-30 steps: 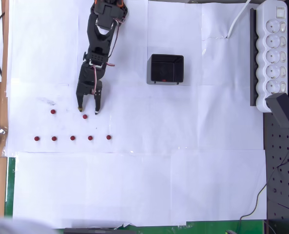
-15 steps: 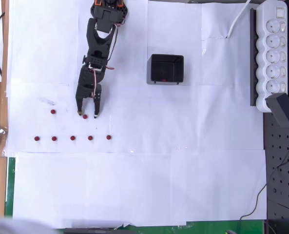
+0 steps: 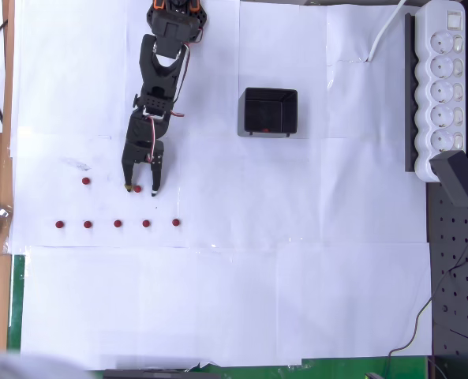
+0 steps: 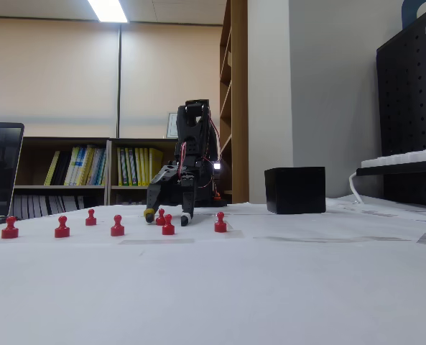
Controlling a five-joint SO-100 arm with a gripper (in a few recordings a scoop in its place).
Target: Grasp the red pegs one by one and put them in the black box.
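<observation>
The black arm reaches down the white paper in the overhead view. Its gripper [image 3: 141,189] is open and low over the paper, one finger on each side of a red peg [image 3: 137,189]. In the fixed view the gripper [image 4: 167,215] stands with that peg [image 4: 160,217] between its tips; whether they touch it I cannot tell. Another peg [image 3: 85,181] lies to the left, and several more sit in a row [image 3: 117,223] below. The black box [image 3: 270,111] stands to the right of the arm, with a red spot [image 3: 267,129] on its floor.
A white power strip [image 3: 444,87] with its cable lies along the right edge, next to a black pegboard [image 3: 458,260]. The table's wooden edge [image 3: 8,95] runs down the left side. Below the peg row is bare white paper [image 3: 234,300].
The gripper has moved down the picture, from just above the peg to having its open fingers on either side of it. The pegs and box have not moved.
</observation>
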